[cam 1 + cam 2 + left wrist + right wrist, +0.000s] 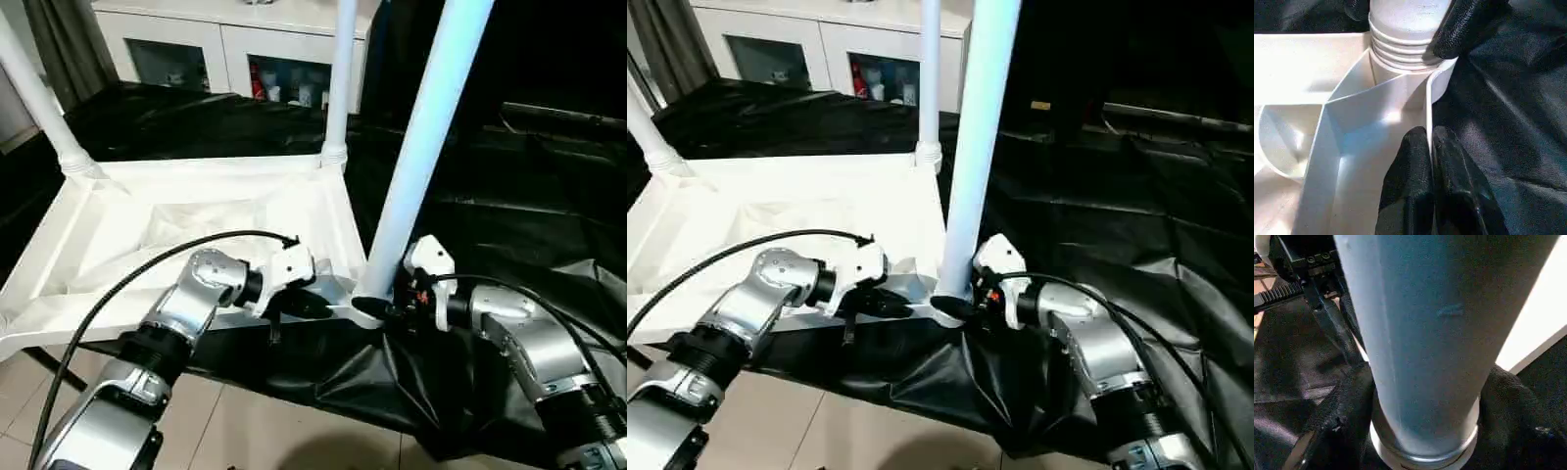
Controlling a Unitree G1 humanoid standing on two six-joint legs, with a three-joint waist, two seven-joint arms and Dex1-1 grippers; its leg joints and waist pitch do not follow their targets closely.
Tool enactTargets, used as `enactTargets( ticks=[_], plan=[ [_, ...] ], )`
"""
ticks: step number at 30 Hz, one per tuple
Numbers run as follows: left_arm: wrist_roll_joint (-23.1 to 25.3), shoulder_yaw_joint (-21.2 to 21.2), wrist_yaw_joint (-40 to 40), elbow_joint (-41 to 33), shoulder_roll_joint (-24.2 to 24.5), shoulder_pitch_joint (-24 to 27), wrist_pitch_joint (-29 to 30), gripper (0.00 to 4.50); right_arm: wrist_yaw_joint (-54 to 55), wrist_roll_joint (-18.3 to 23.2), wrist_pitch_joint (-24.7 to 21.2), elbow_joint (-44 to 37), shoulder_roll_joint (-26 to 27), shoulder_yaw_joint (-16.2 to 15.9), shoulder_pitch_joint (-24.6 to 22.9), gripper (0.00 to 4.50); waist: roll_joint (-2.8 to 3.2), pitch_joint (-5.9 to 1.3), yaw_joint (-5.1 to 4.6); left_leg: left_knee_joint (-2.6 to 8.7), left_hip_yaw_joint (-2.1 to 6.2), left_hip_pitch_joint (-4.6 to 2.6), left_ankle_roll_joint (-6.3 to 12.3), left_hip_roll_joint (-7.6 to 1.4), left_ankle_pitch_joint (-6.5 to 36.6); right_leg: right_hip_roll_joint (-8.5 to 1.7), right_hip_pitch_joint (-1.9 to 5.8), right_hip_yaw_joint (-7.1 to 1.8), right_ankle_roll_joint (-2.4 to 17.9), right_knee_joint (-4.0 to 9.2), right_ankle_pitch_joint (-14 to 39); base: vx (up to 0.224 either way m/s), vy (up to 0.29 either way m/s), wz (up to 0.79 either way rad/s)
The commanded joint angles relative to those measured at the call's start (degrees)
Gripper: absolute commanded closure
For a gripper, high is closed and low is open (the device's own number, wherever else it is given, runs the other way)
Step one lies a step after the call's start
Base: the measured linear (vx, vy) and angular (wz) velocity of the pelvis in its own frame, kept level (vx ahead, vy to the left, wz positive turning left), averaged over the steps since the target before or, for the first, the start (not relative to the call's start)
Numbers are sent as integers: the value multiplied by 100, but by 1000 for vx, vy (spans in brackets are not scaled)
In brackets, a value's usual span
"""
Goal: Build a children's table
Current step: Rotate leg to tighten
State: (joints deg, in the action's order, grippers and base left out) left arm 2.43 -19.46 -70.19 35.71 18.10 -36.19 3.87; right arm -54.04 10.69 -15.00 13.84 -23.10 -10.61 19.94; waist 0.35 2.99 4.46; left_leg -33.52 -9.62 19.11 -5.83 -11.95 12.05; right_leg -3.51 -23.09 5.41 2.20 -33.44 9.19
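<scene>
Right now the upturned children's table [196, 211] lies on the black-draped table [509, 206]. The left gripper [1431, 147] pinches its near rim; the right gripper [392, 305] clasps the near-right leg [421, 147]. Loosening could topple that half-seated leg.

Upturned white children's table [196, 211] — legs upright

This looks like a furnished indoor room, a home or showroom: a white cabinet [235, 44] with glass doors stands at the far wall, grey curtains [64, 44] hang far left, and pale floor tiles [245, 431] lie near.
</scene>
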Motion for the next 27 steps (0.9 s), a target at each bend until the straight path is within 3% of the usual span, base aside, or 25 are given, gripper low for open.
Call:
enactTargets(
  ticks=[1,4,5,7,8,9,10,12,14,18,22,24,25,27],
  plan=[
    [-19,-27,-8,-75,-3,11,82,450,200,-11,-57,46,121,39,-41,178,-40,-386,8,349,-6,68,465,-110,566,-450,371,-307,907,373,1507,0,0,0],
    [82,80,611,219,-265,-145,250,450,1226,-58,-117,360,619,378,-33,178,-52,-374,-26,353,-10,73,398,-96,615,-448,364,-303,878,395,1666,0,0,0],
    [202,124,1097,474,-446,-281,297,450,1866,-154,-102,548,902,526,-7,178,-28,-363,-44,357,-13,45,327,-82,690,-438,329,-292,828,431,1884,0,0,0],
    [244,141,1278,567,-512,-332,312,450,2087,-185,-102,606,1001,577,3,178,-40,-361,-62,365,0,37,239,-71,765,-442,341,-280,720,458,2134,0,0,0],
    [379,178,1936,896,-779,-533,428,450,2893,-243,-35,873,1406,770,94,178,-37,-356,-75,367,1,45,253,-68,781,-444,343,-284,670,474,2201,0,0,0],
    [409,184,2081,965,-838,-578,454,450,3068,-259,0,940,1494,807,122,178,3,-364,-89,362,-2,11,226,-74,828,-444,301,-288,690,489,2203,0,0,0],
    [450,234,2567,1208,-1103,-742,618,450,3687,-298,121,1212,1832,928,243,178,-5,-362,-103,362,-3,20,208,-74,851,-445,300,-290,703,487,2196,0,0,0],
    [447,264,2768,1308,-1233,-813,715,450,3955,-313,177,1341,1987,976,305,178,-27,-369,-98,364,9,31,192,-57,826,-447,336,-285,674,478,2172,0,0,0],
    [513,236,3192,1584,-1569,-996,781,450,4625,-500,358,1767,2328,970,542,179,-4,-366,-115,362,1,28,216,-56,831,-448,309,-292,717,489,2111,0,0,0],
    [625,188,3324,1774,-1730,-1111,697,450,4970,-690,484,1980,2499,968,704,180,-7,-381,-95,361,3,32,281,-48,764,-440,339,-294,742,465,1851,0,0,0],
    [665,145,3234,1851,-1699,-1135,553,450,4940,-629,679,2065,2544,1070,784,180,8,-386,-93,362,7,53,370,-58,743,-446,358,-301,837,431,1588,0,0,0],
    [633,148,3009,1796,-1580,-1103,427,450,4407,-530,888,1878,2393,1019,748,180,21,-385,-93,366,9,52,402,-63,782,-450,368,-298,894,425,1527,0,0,0],
    [612,168,2957,1779,-1532,-1093,406,450,4164,-469,958,1794,2320,1003,729,124,16,-385,-97,365,9,60,415,-63,794,-447,379,-297,902,424,1512,0,0,0],
    [551,206,2666,1735,-1387,-1072,284,450,3756,-401,1046,1609,2025,994,683,108,-8,-394,-84,352,1,69,486,-61,702,-456,393,-305,955,404,1366,0,0,0]
  ],
)
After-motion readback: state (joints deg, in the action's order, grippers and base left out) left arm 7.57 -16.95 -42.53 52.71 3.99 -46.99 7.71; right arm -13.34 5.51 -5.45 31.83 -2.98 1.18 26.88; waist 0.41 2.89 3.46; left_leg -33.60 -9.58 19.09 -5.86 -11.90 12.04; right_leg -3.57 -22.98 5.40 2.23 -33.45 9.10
